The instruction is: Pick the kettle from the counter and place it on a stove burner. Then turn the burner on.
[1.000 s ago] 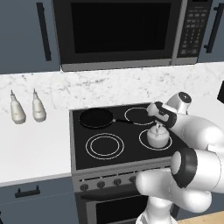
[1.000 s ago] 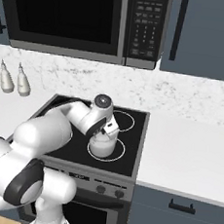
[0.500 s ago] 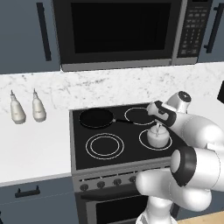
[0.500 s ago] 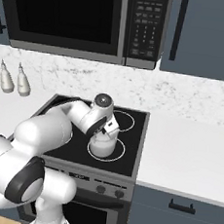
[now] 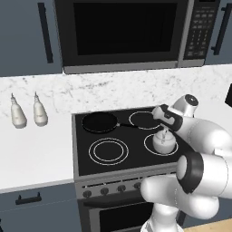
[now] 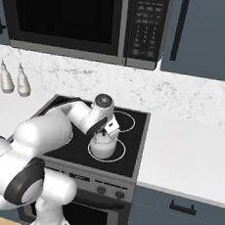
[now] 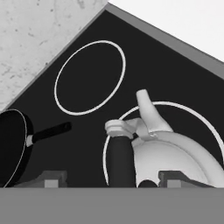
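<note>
The white-silver kettle (image 5: 164,142) (image 6: 103,146) (image 7: 175,153) stands upright on the stove's front right burner (image 5: 148,146) (image 7: 199,117). Its dark top handle (image 7: 120,162) rises between my fingers. My gripper (image 5: 164,129) (image 6: 105,132) (image 7: 113,178) hangs just above the kettle, open, with its fingertips (image 7: 51,177) well apart on either side of the handle and touching nothing. The white marble counter (image 5: 36,152) (image 6: 188,157) lies on both sides of the stove.
A black frying pan (image 5: 99,122) (image 7: 11,144) sits on the rear left burner, handle pointing towards the kettle. Two pale bottles (image 5: 28,115) (image 6: 14,82) stand on the left counter. A microwave (image 5: 127,31) hangs overhead. Control knobs (image 5: 113,189) (image 6: 108,192) line the stove front.
The jaws have opened and let go of the kettle's handle. The kettle stays put on the front right burner, and the arm has hardly moved.
</note>
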